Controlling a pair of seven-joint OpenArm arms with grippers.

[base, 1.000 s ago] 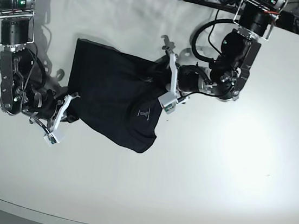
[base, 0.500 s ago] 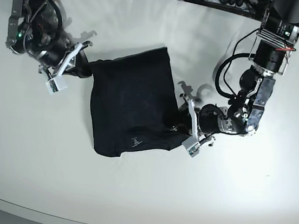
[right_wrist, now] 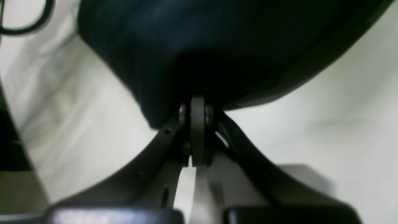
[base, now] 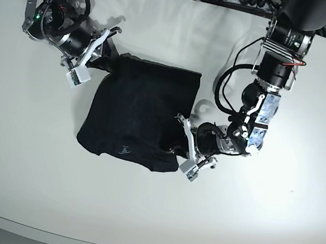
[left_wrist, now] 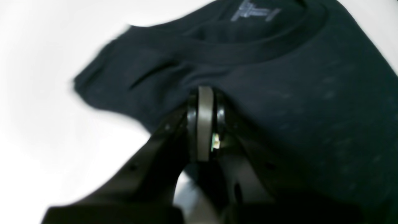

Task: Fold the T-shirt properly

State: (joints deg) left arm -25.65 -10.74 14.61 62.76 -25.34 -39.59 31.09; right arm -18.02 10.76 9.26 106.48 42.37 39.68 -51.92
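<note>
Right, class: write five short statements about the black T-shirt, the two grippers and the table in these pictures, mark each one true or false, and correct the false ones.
1. The T-shirt is black. True.
2. The left gripper is open and clear of the cloth. False: it is shut on the T-shirt's edge.
3. The right gripper grips the T-shirt. True.
4. The T-shirt hangs over the edge of the table. False: it lies wholly on the tabletop.
5. A pale logo shows near the T-shirt's near edge. True.
</note>
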